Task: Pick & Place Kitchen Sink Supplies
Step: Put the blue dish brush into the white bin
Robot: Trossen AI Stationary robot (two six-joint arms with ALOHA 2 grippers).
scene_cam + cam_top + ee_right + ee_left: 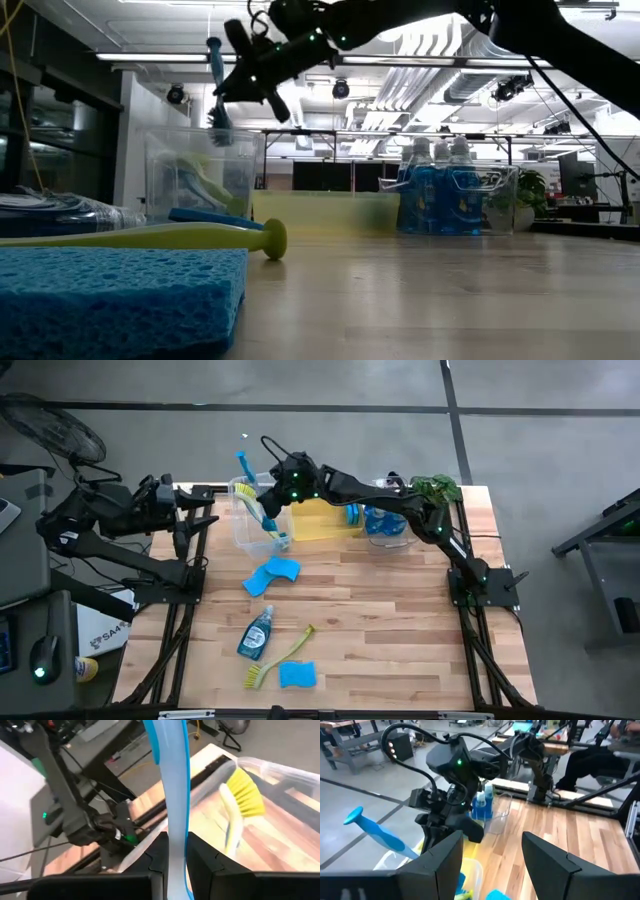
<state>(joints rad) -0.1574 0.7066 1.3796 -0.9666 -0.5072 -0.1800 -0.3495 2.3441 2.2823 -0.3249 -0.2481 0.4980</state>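
Blue brush between right jaws (over bin)

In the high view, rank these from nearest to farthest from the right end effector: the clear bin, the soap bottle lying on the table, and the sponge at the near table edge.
From the right end effector, shut on the blue dish brush:
1. Clear bin, directly beneath it, far-left.
2. Soap bottle, lying mid-table, nearer the front.
3. Sponge, at the front edge, beside the yellow-green brush.
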